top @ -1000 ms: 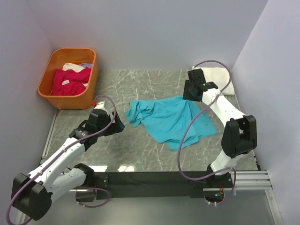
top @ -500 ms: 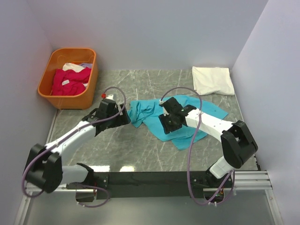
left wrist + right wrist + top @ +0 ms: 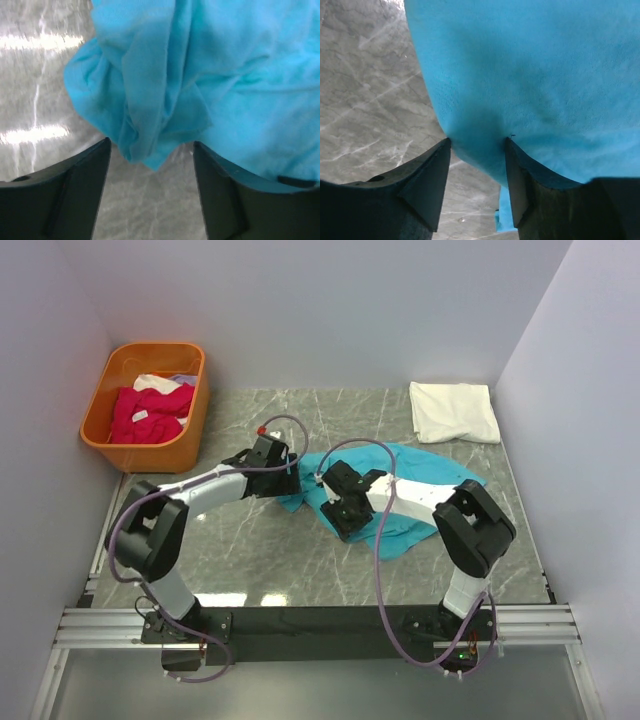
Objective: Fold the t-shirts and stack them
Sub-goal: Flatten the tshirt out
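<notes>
My left claw [image 3: 151, 150] has its two fingers spread wide, and nothing is clamped. In its wrist view a bunched, wrinkled corner of the turquoise-teal t-shirt [image 3: 215, 75] hangs down into the gap between them, with bare table on the left side of it. My right claw [image 3: 476, 142] is also released. Its fingers stand apart, and the smooth edge of the same shirt lies between the tips; there it looks flat and not squeezed.

From the top camera, the left claw [image 3: 283, 468] is at the crumpled left end of the shirt and the right claw [image 3: 340, 515] is on its near-left edge, so the two are near each other. Both arms reach in toward the middle of the table.

The teal shirt [image 3: 430, 475] lies spread on the grey marble-patterned table [image 3: 250, 550], a little right of the centre. Its long axis runs across the table from left to right. The gathered end points left, toward the left claw, and the wider, flatter part goes to the right. I cannot tell where the neck is.

A folded white t-shirt [image 3: 455, 410] lies in the far right corner, close to the teal one. In the far left corner stands the orange plastic basket [image 3: 150, 455], with magenta-pink t-shirts [image 3: 150, 415] piled inside it
</notes>
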`<state>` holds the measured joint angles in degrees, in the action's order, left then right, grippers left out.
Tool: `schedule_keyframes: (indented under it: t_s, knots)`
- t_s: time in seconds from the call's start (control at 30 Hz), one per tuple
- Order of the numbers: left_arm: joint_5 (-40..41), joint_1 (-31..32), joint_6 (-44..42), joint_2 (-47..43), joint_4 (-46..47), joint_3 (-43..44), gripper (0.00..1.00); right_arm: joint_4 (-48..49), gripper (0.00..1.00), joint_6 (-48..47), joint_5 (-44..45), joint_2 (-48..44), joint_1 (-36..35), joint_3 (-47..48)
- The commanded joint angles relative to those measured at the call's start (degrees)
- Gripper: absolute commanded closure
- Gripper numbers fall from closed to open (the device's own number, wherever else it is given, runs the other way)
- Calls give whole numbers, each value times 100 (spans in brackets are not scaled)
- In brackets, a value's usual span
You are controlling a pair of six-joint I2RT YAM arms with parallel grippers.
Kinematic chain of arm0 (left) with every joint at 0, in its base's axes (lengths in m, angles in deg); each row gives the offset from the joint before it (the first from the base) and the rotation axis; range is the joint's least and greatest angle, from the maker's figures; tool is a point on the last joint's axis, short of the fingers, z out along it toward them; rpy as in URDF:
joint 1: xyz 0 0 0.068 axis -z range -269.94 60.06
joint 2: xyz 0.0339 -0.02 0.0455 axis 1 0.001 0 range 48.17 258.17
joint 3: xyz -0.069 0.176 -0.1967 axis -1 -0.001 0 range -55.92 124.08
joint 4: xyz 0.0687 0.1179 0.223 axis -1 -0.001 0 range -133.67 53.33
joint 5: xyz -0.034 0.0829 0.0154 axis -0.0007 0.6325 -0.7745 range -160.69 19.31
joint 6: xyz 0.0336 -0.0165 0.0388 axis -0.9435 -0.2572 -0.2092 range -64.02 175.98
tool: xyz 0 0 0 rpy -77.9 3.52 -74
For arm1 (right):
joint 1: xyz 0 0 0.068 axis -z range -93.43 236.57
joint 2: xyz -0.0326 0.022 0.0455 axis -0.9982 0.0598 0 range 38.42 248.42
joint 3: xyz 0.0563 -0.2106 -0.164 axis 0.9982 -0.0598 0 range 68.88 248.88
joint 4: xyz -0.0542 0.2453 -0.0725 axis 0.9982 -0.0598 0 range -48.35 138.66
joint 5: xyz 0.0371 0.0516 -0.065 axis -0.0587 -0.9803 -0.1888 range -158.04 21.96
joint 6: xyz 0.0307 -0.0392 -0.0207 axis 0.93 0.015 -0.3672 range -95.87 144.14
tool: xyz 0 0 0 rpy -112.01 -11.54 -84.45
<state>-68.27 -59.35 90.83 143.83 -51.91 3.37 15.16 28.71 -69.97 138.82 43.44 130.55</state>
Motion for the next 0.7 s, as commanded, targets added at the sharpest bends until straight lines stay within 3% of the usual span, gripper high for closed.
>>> schedule_keyframes:
  t_s: [0.0,0.07,0.13,0.17,0.2,0.23,0.27,0.37,0.67]
  knots:
    - [268,26,-145,286,92,381,30,63,46,-141,185,128,-142,249]
    - [321,17,-171,515,83,478,35,54,49,-159,325,190,-169,240]
    - [443,17,-207,742,48,654,50,1,63,-177,421,234,-195,205]
    - [496,17,-250,796,-4,715,65,-60,70,-203,457,234,-204,162]
    - [671,17,-277,849,-48,838,72,-78,88,-212,457,191,-204,144]
    - [760,9,-312,884,-92,891,82,-113,96,-203,466,138,-204,118]
    - [847,0,-391,885,-241,953,99,-192,100,-177,466,68,-204,65]
    - [1278,-114,-522,622,-636,1120,99,-403,100,-80,553,-432,-204,12]
    - [2280,-343,-866,-1364,-2087,1041,99,-1448,100,332,782,-2410,-195,-49]
